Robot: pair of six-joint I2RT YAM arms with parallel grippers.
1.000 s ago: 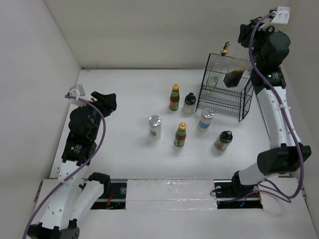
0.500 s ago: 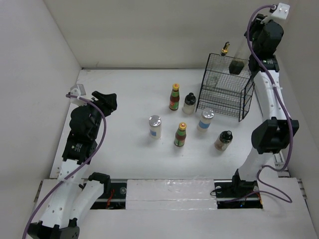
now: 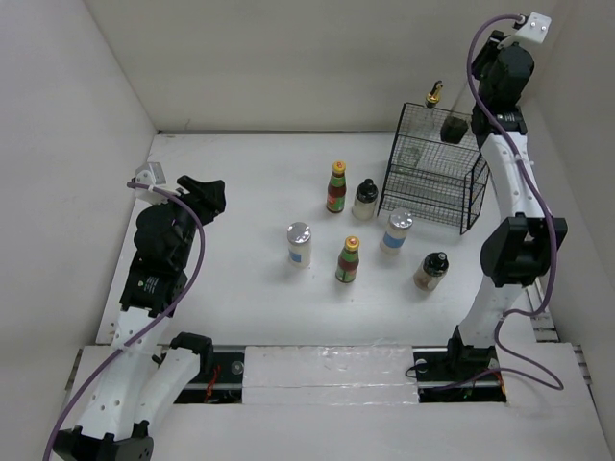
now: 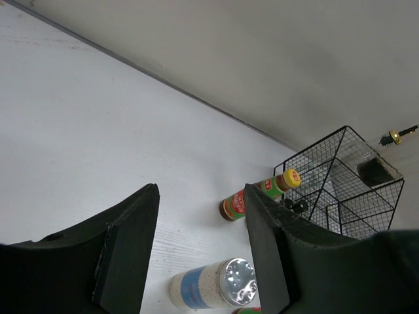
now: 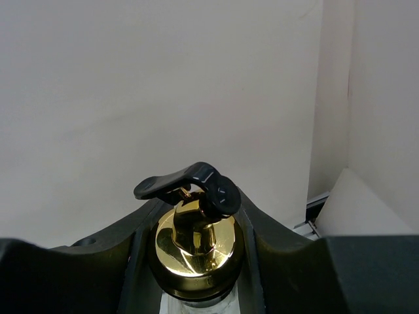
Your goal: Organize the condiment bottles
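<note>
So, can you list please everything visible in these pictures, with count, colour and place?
orange-capped bottles: two, red and green labels, standing mid-table
silver-lidded jars: two, pale with blue labels, mid-table
black-capped bottle: one, whitish, beside the far orange-capped one
black-lidded jar: one, nearest the right arm's base
gold spout: one, at the basket's far top edge; its bottle is hard to see
gold-capped bottle: one, clear, black lever on top, held up
wire basket: one, black, far right
table: one, white
left fingers: black, open, nothing between them
right fingers: black, closed on the gold-capped bottle
</note>
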